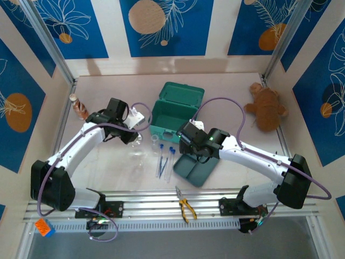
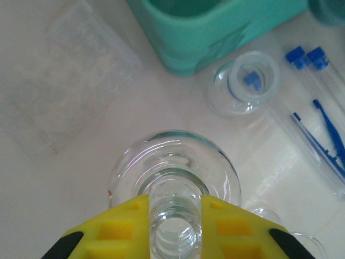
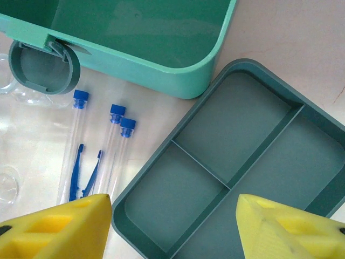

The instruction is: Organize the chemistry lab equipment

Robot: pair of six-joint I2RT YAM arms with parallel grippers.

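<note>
Left gripper (image 2: 173, 224) clenched on the neck of a glass flask (image 2: 175, 164), neck axis upright, left of centre on the table; green box (image 2: 215, 32) lies just right of it, right arm nearer; right gripper (image 3: 172, 210) released over divided tray (image 3: 242, 135).

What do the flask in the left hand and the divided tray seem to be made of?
Flask: probably clear glass, glossy; it has see-through walls and bright highlights on the rims. Divided tray: likely moulded plastic, dark teal and matte; it has rounded corners, even colour and no sharp reflections.
</note>
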